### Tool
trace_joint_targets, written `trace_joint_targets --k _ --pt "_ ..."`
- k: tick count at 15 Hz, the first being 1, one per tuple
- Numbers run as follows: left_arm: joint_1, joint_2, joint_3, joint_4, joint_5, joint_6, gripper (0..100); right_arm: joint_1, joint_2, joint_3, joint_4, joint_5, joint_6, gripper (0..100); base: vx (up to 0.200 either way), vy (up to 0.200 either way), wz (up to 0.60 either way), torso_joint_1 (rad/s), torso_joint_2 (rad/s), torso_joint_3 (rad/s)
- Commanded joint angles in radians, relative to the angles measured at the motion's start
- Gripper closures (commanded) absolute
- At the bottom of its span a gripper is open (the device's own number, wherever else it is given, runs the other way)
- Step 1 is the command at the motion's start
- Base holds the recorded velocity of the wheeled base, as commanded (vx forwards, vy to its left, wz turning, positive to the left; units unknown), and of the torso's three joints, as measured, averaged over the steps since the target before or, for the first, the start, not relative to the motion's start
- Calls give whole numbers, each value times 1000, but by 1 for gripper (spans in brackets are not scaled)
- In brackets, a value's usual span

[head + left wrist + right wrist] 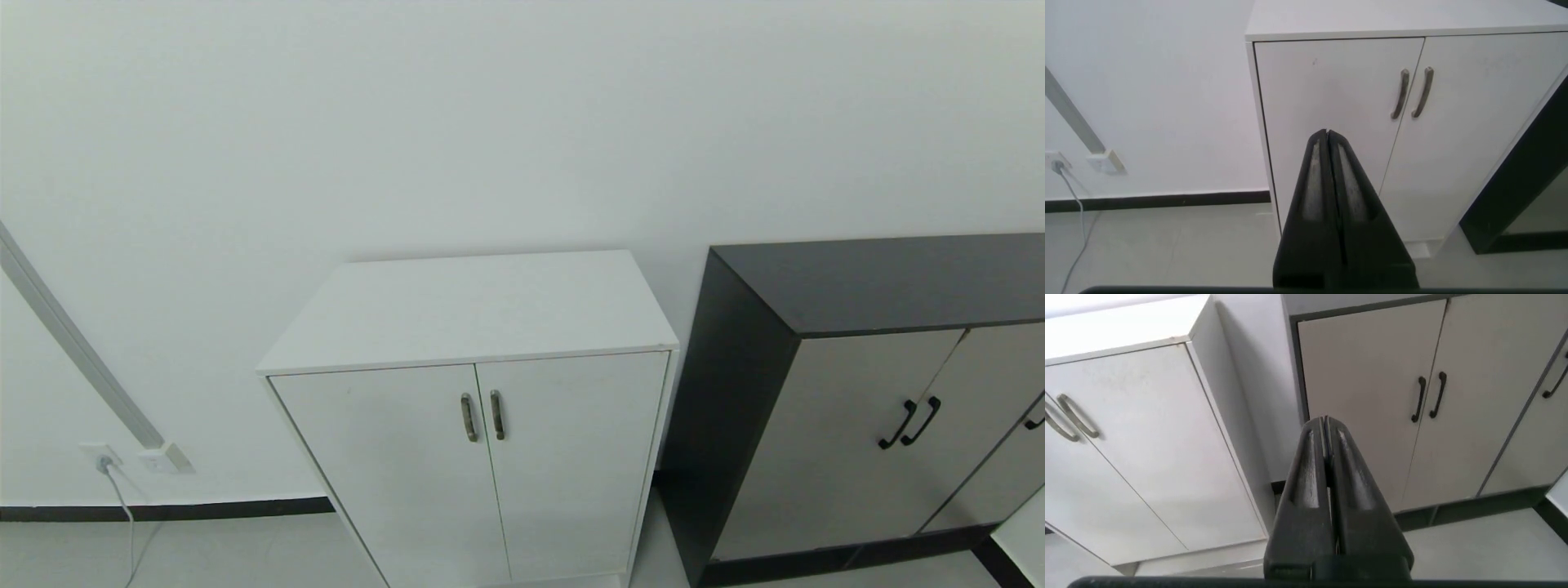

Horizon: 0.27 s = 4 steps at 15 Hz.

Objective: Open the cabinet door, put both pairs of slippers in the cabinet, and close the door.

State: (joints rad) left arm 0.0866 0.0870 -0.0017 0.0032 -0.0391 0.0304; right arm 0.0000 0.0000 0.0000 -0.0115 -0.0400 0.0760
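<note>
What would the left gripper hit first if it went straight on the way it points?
Most likely the white cabinet's left door, left of its handle: the shut left gripper points at that panel with nothing between, though depth is unclear.

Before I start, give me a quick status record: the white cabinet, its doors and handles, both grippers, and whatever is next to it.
white cabinet: stands against the wall
doors: left door and right door both shut
handles: two vertical bars, side by side at the middle seam
left gripper: shut, holding nothing, faces the left door, apart from it
right gripper: shut, holding nothing, faces the black cabinet
black cabinet: right of the white cabinet, doors shut
wall socket: low on the wall, to the left
</note>
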Motion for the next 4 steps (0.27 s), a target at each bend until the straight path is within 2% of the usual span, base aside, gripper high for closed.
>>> trace_joint_targets --k 1,4 --pt "-1 0 0 0 -1 0 100 -2 0 0 -1 2 -1 100 0 0 0 0 0 0" --pt "-1 0 0 0 -1 0 100 -2 0 0 1 3 -4 100 0 0 0 0 0 0"
